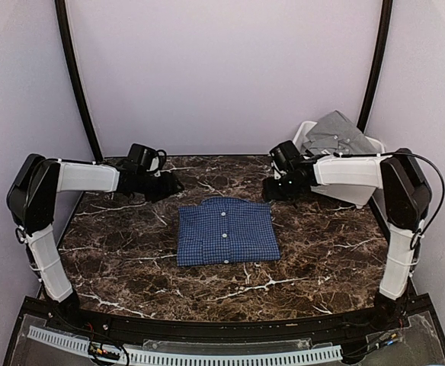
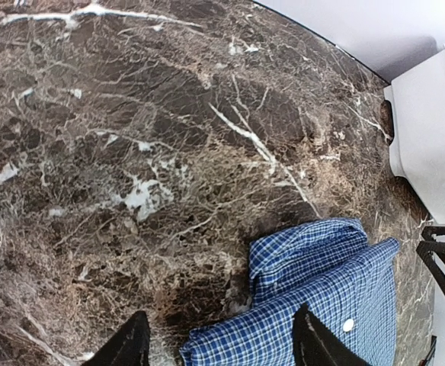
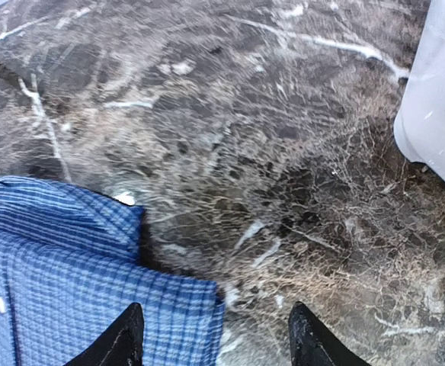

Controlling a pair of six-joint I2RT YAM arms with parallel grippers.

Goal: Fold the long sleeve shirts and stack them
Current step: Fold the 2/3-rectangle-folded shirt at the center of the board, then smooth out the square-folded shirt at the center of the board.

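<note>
**A:** So, starting at the left, what have we got?

**B:** The left gripper (image 1: 168, 185) hangs over the marble table (image 1: 108, 252), just off the far left corner of the navy checked shirt (image 1: 226, 232). Its fingers are spread with nothing between them.

**A:** And the shirt itself?

**B:** It lies mid-table as a neat rectangle, collar at the far edge and buttons up. I'd say that one is nearly folded.

**A:** The other side?

**B:** The right gripper (image 1: 273, 191) mirrors the left at the far right corner of the shirt, also spread and empty. Beyond it the grey shirt (image 1: 337, 133) sits bunched in the white bin (image 1: 308, 131) at the far right corner of the table.

**A:** So which step is this?

**B:** Still on the navy shirt, by my reading. It isn't quite done and the grey one isn't started.

**A:** What does the next move need?

**B:** Probably the left arm reaching for the navy shirt. It should pinch one layer near the collar and let go again without dragging the shirt out of place.
</note>
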